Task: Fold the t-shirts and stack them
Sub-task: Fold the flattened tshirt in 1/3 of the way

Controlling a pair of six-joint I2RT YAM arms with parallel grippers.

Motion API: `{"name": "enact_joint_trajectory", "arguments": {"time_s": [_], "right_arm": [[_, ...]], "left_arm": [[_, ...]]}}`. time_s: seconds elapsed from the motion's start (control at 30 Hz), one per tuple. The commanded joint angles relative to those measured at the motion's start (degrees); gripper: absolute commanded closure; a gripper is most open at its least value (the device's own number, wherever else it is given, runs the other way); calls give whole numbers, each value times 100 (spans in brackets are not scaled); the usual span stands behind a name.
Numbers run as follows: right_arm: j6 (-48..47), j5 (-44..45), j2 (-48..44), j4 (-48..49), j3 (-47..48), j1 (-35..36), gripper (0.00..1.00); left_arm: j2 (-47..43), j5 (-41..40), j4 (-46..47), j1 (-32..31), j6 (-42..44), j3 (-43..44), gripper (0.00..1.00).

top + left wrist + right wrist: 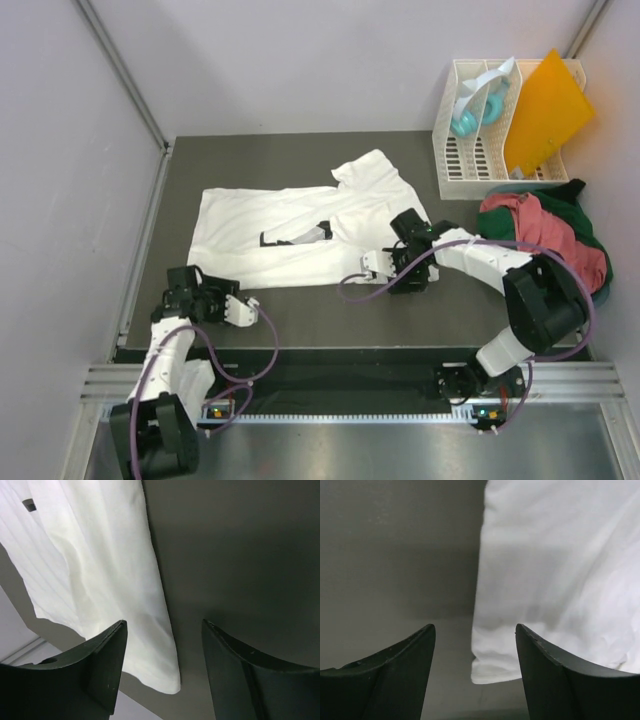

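White soft-cloth t-shirt point(290, 235) lies spread and partly folded across the middle of the dark grey tabletop point(330, 310). My left pincer point(245, 312) hangs near its front left corner, jaws parted, gripping nothing. My right pincer point(372, 265) gapes empty over the front right corner. Salmon-red and dark green shirts point(545, 230) sit heaped at the table's right side.

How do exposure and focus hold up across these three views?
Top external view: even, soft light; the white t-shirt is bright but its folds still read. Left wrist view: the left tool is a near-black silhouette, the shirt sharp enough to show creases. Right wrist view: the right tool is equally dark, the shirt washed out and soft, with a shadow band across the table.
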Motion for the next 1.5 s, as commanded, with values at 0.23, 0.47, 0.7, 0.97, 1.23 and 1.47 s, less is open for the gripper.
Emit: {"name": "enact_joint_trajectory", "arguments": {"time_s": [0.23, 0.47, 0.7, 0.97, 1.23, 1.47], "right_arm": [[235, 385, 509, 1275, -17, 147, 34], [165, 421, 571, 1162, -158, 173, 62], [59, 386, 255, 626, -131, 200, 90], [-257, 254, -167, -78, -228, 209, 100], [-424, 61, -264, -684, -210, 261, 100], [-425, -211, -273, -1115, -9, 279, 38]], "left_arm": [[873, 80, 1036, 5, 145, -244, 38], [1233, -25, 766, 5, 277, 19, 96], [1366, -122, -358, 14, 304, 625, 100], [1111, -254, -2451, 22, 655, 1329, 100], [663, -246, -3506, 22, 1086, 1347, 100], [390, -202, -3507, 14, 709, 1478, 47]]}}
